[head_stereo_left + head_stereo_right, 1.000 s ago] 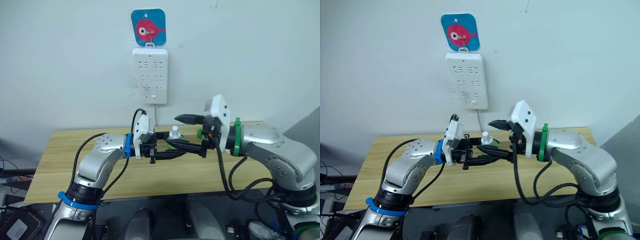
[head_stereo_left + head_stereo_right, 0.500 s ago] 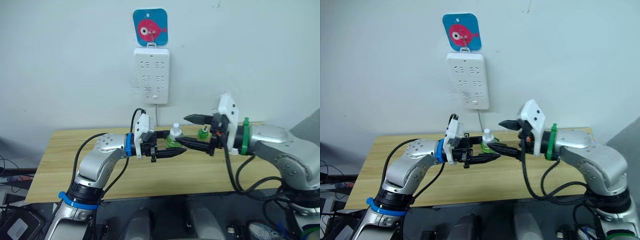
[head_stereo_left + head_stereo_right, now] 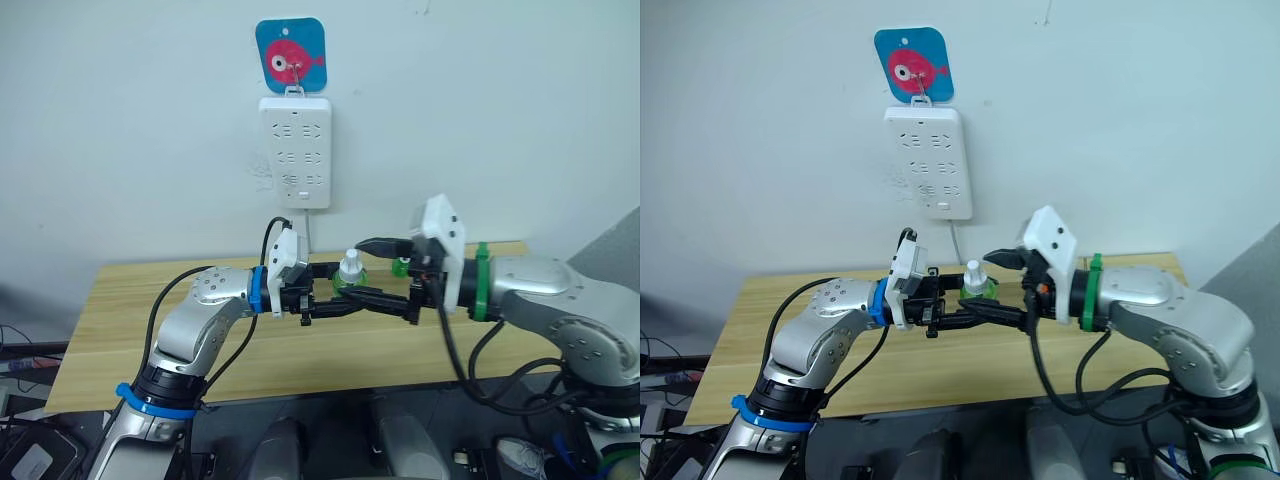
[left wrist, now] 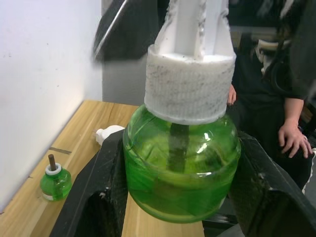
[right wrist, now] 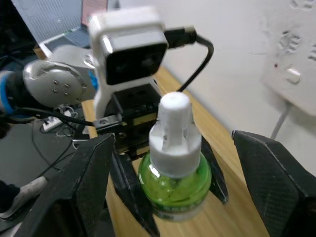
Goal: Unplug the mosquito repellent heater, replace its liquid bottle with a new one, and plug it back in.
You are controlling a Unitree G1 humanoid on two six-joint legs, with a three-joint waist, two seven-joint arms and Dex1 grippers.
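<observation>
Presently the left gripper (image 3: 340,288) is clamped on a green liquid bottle (image 4: 180,173), its two fingers pressed against the glass sides, holding the bottle upright above the table (image 3: 130,320). The bottle carries a white cap (image 5: 175,128).

Change noted: half a second ago the right gripper (image 3: 360,268) stood drawn back to the right, apart from the bottle. It has now come in again to much the place it held a second ago. Its fingers are spread wide, one on each side of the cap, and touch nothing. The bottle has not moved in the left gripper's hold over the three readings. The head camera has shifted a little, so the apparent drift of the power strip (image 3: 295,150) on the wall is not a real move.

Judgement: the right gripper looks lined up to take the cap, probably to remove it while the left steadies the bottle.

Location of task items: the power strip's sockets look bare, so the heater appears unplugged. A second green bottle (image 4: 54,178), uncapped with a dark wick, stands on the table by the wall. A small white object (image 4: 107,133) lies near it. It may be the heater, but I cannot tell.
</observation>
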